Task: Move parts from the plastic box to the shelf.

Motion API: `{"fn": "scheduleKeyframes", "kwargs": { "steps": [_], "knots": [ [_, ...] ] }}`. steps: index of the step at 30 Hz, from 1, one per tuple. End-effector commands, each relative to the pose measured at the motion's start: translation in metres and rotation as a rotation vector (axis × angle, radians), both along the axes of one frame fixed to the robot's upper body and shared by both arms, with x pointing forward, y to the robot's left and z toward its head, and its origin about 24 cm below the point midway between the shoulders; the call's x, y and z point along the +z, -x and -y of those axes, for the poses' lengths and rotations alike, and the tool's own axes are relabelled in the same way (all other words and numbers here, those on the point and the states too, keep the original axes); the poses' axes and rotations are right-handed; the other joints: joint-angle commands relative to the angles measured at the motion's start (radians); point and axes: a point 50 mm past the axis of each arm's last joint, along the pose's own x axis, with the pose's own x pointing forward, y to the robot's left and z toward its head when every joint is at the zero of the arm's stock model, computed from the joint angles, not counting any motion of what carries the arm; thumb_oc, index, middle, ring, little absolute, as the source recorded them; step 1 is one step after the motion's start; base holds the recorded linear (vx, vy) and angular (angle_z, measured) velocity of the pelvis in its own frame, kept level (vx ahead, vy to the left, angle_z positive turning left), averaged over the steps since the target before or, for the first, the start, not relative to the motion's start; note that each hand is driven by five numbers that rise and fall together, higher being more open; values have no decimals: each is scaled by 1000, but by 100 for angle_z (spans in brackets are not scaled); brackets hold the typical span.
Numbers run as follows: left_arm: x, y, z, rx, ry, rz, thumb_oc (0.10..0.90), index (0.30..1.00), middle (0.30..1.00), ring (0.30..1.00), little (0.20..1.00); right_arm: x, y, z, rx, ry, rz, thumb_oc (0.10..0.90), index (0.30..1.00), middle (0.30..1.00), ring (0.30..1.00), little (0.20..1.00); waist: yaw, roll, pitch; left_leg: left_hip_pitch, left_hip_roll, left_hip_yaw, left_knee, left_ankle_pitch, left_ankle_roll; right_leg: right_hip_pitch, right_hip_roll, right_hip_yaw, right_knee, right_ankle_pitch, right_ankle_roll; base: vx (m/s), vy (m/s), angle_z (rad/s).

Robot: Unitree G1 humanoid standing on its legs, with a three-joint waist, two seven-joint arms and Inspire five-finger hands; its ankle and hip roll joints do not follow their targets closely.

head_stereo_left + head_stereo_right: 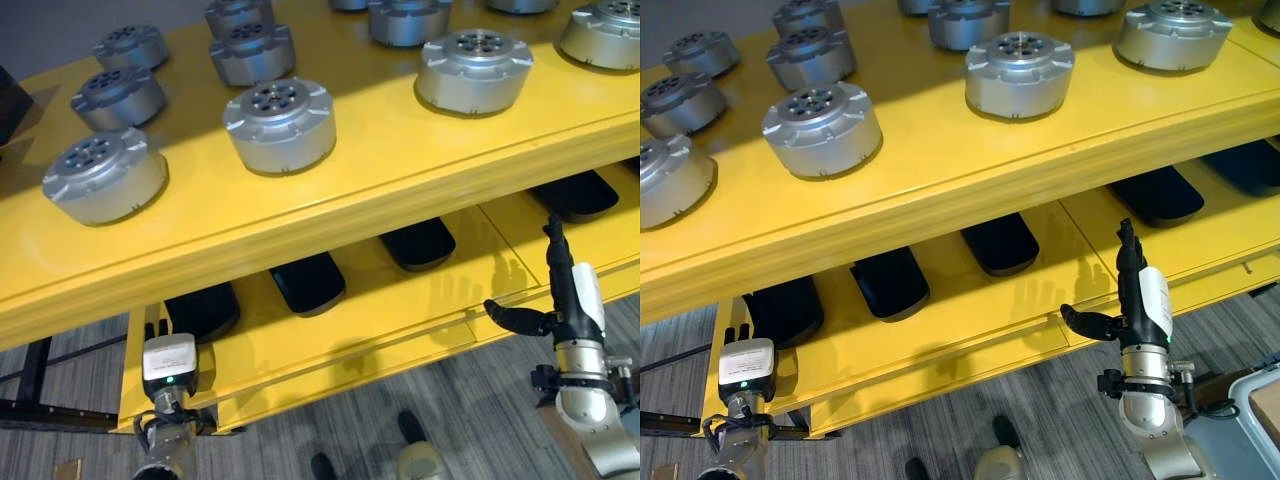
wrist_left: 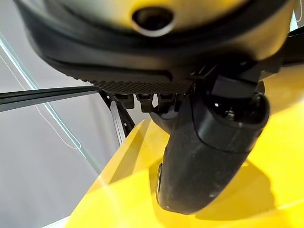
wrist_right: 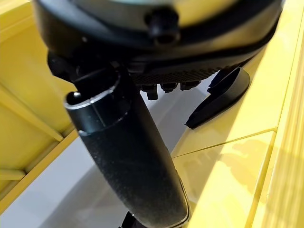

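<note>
Both hands stood lowest in the head views, in front of the yellow shelf (image 1: 400, 190). At the shelf's lower tier (image 1: 300, 350), the left hand (image 1: 157, 331) reached up against the tier's near left corner; only its fingertips showed above the wrist camera, and they were straight, the hand open. To the right, the right hand (image 1: 1129, 290) was raised in front of the same tier with fingers straight and pointing up and the thumb spread sideways, open and holding nothing.

Silver round parts (image 1: 279, 123) stood on the shelf's top tier, spaced apart in rows, each with a ring of holes in its top face. One part (image 1: 103, 174) sat near the tier's left front edge; another (image 1: 473, 70) sat further right. More parts (image 1: 118, 97) stood behind these, toward the back of the tier.

Under the top tier, dark flat pads (image 1: 308, 282) lay in a row on the lower tier, partly hidden by the top tier's front edge. Grey carpet floor (image 1: 400, 400) showed below the shelf.
</note>
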Motion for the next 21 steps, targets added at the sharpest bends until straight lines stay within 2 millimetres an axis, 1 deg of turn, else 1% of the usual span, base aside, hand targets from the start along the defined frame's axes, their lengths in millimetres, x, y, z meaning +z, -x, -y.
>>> {"fn": "scheduleKeyframes", "kwargs": {
  "steps": [1,6,17,20,21],
  "knots": [
    [40,-13,-49,80,-256,28,900,1000,1000,1000,1000,62,-18,-10,82,26,297,900,1000,1000,1000,1000,27,-47,-38,34,13,-11,84,-176,25,-12,-34,-37,14,-34,39,0,0,0],
    [32,-5,-53,110,-250,-21,900,1000,1000,1000,1000,65,-20,-10,84,32,300,900,1000,1000,1000,1000,26,-41,-36,35,11,-10,81,-174,25,-13,-34,-35,14,-34,40,0,0,0],
    [31,-2,-58,169,-254,-66,900,1000,1000,1000,1000,67,-21,-10,90,31,299,900,1000,1000,1000,1000,26,-38,-35,33,10,-11,80,-172,25,-13,-35,-37,13,-34,39,0,0,0],
    [31,-2,-56,163,-254,-56,900,1000,1000,1000,1000,68,-22,-11,85,33,303,900,1000,1000,1000,1000,27,-37,-35,33,10,-13,79,-172,25,-13,-35,-36,13,-35,38,0,0,0],
    [33,-4,-57,176,-250,-47,900,1000,1000,1000,1000,67,-22,-9,73,17,299,900,1000,1000,1000,1000,27,-37,-34,33,11,-12,80,-172,25,-12,-35,-36,13,-34,38,0,0,0]
  ]
}}
